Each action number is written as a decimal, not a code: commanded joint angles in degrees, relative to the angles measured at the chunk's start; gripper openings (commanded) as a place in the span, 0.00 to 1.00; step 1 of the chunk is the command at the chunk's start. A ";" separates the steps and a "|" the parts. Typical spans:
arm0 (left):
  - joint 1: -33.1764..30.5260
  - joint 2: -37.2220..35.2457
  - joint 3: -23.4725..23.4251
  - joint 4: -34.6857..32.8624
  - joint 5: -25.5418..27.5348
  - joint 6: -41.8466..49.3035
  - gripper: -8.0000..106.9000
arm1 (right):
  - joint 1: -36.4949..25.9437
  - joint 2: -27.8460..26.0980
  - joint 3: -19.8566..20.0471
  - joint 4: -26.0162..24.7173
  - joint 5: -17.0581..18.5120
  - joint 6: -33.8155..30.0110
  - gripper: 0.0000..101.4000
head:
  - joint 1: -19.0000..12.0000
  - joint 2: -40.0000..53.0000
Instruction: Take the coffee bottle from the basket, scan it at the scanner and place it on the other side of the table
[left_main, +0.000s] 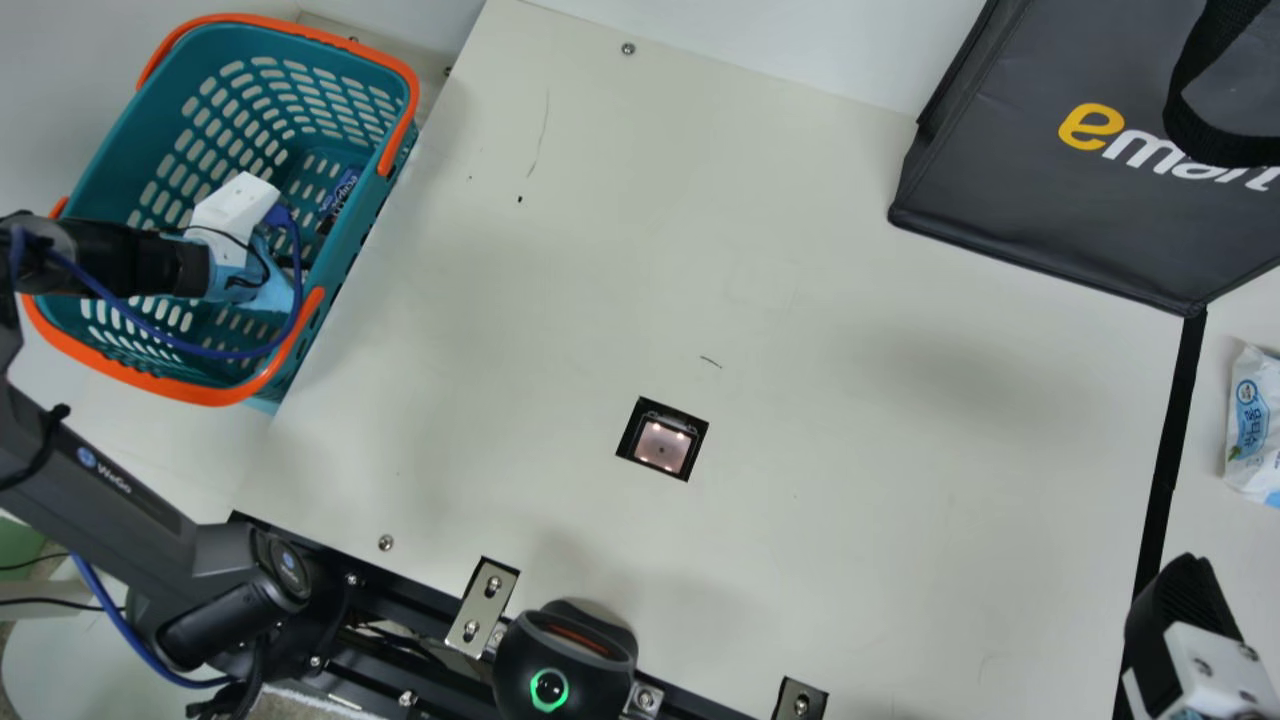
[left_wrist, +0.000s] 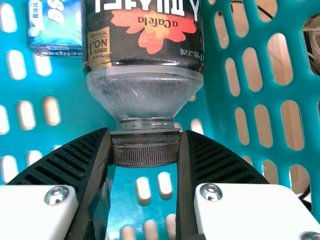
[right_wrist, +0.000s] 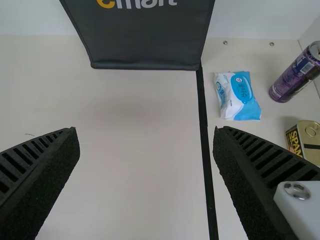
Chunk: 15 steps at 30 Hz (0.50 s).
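In the main view my left gripper (left_main: 232, 215) is down inside the teal basket (left_main: 85, 175), its fingertips hidden. The left wrist view has the coffee bottle (left_wrist: 145, 82), with a dark label and red flower, its ribbed black cap between the fingers of my left gripper (left_wrist: 145, 150), which is shut on it. A square scanner window (left_main: 662, 445) is set into the table. A black scanner unit (left_main: 565, 660) with a green ring stands at the near edge. My right gripper (left_main: 1185, 600) is at the main view's lower right; its wrist view shows that gripper (right_wrist: 146, 150) open and holding nothing.
A blue pack (left_wrist: 55, 25) lies beside the bottle in the basket. A dark bag (left_main: 1050, 200) stands at the table's far right. Beyond the black strip (right_wrist: 204, 125) are a wipes pack (right_wrist: 237, 95), a purple can (right_wrist: 295, 75) and a yellow tin (right_wrist: 306, 140).
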 joint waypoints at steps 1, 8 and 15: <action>0.42 -0.57 -0.15 0.18 0.15 -0.42 0.00 | 0.00 0.00 0.00 0.00 0.00 0.00 0.94 | -1.66 0.23; 1.94 -4.18 -0.16 2.31 2.03 -2.93 0.00 | 0.00 0.00 0.00 0.00 0.00 0.00 0.94 | -1.66 0.23; 2.55 -8.89 -0.22 5.43 4.92 -6.95 0.00 | 0.00 0.00 0.00 0.00 0.00 0.00 0.94 | -1.66 0.23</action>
